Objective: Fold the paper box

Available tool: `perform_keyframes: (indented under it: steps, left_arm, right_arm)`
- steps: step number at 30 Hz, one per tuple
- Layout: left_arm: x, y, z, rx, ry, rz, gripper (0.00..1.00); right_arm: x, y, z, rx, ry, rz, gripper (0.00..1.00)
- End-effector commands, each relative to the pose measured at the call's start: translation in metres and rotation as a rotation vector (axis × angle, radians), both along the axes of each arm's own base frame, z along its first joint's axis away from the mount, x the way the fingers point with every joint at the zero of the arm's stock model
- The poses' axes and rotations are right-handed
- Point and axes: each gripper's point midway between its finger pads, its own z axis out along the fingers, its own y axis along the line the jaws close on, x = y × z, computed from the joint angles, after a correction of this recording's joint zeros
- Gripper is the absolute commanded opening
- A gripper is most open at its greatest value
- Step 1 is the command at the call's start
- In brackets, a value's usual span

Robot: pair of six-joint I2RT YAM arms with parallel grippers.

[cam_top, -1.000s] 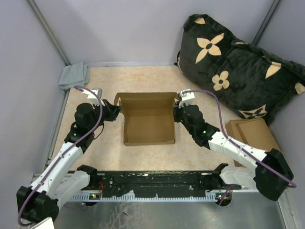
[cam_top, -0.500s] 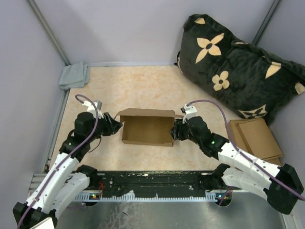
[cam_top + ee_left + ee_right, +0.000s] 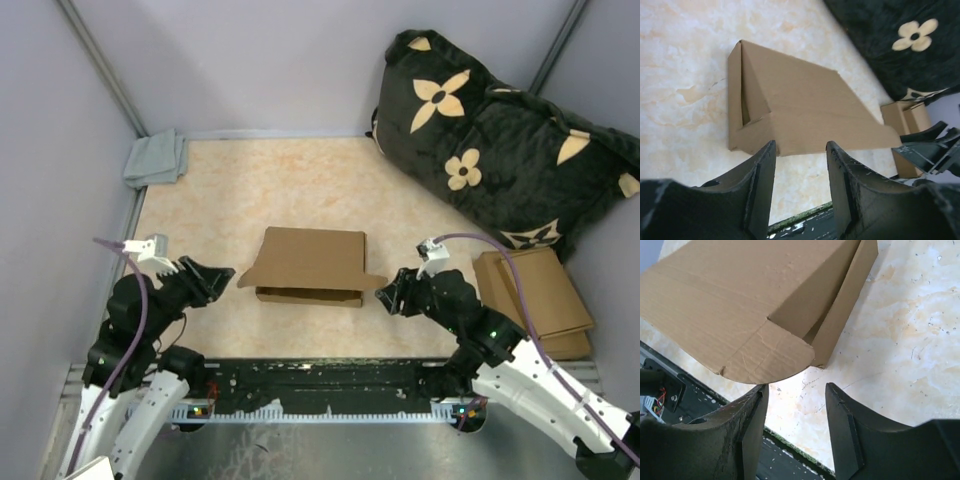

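Left fingers [image 3: 759, 192]: parted, empty | right fingers [image 3: 842, 440]: parted, empty | paper box [image 3: 312, 260]: lid tilted down, between them, untouched

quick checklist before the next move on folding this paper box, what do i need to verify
1. The left hand is open and apart from the paper box: ok.
2. The right hand is open and holds nothing: ok.
3. The lid lies flat: not ok, it slopes and leaves a gap at the side.
4. The rounded tab is tucked in: not ok, it sticks out past the side wall.
5. The lid's front edge is seated inside: cannot tell.
6. The stack of flat cardboard is apart from the box: ok.
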Motion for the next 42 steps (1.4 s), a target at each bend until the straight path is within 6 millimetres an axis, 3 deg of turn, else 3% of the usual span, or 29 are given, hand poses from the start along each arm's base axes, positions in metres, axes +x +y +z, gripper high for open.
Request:
perform_keyframes:
  steps: [1, 5, 7, 13, 19, 23, 26, 29, 33, 34, 42]
  left_arm:
    - [-0.01, 0.007, 0.015, -0.064, -0.049, 0.04, 0.51]
    - [0.003, 0.004, 0.011, -0.047, -0.05, 0.048, 0.54]
    - [0.016, -0.001, -0.002, -0.016, -0.011, 0.041, 0.56]
    - [0.052, -0.019, -0.039, 0.056, 0.13, 0.002, 0.57]
    - [0.084, -0.015, -0.058, 0.114, 0.119, 0.063, 0.57]
    - [0.097, -0.019, -0.076, 0.139, 0.166, 0.066, 0.57]
    - [0.104, -0.023, -0.087, 0.151, 0.199, 0.055, 0.57]
    - [0.109, -0.024, -0.096, 0.168, 0.211, 0.057, 0.57]
    - [0.115, -0.02, -0.108, 0.203, 0.23, 0.073, 0.57]
    - [0.117, -0.018, -0.121, 0.233, 0.259, 0.075, 0.57]
    - [0.118, -0.02, -0.175, 0.303, 0.414, 0.05, 0.57]
  right_arm:
    - [-0.001, -0.005, 0.027, 0.037, -0.026, -0.03, 0.5]
    - [0.011, -0.002, 0.039, 0.034, -0.03, -0.072, 0.56]
    - [0.021, 0.003, 0.039, 0.012, -0.021, -0.093, 0.66]
    - [0.053, 0.013, 0.044, -0.06, -0.016, -0.164, 0.71]
    - [0.072, -0.015, 0.088, -0.022, -0.16, -0.33, 0.72]
    - [0.086, -0.03, 0.1, -0.072, -0.194, -0.384, 0.76]
    - [0.099, -0.023, 0.088, -0.103, -0.149, -0.345, 0.77]
    - [0.11, -0.002, 0.068, -0.101, -0.092, -0.259, 0.77]
    - [0.123, 0.022, 0.033, -0.126, 0.0, -0.176, 0.78]
    - [0.128, 0.031, 0.01, -0.146, 0.053, -0.146, 0.78]
    - [0.131, 0.037, -0.054, -0.22, 0.188, -0.112, 0.79]
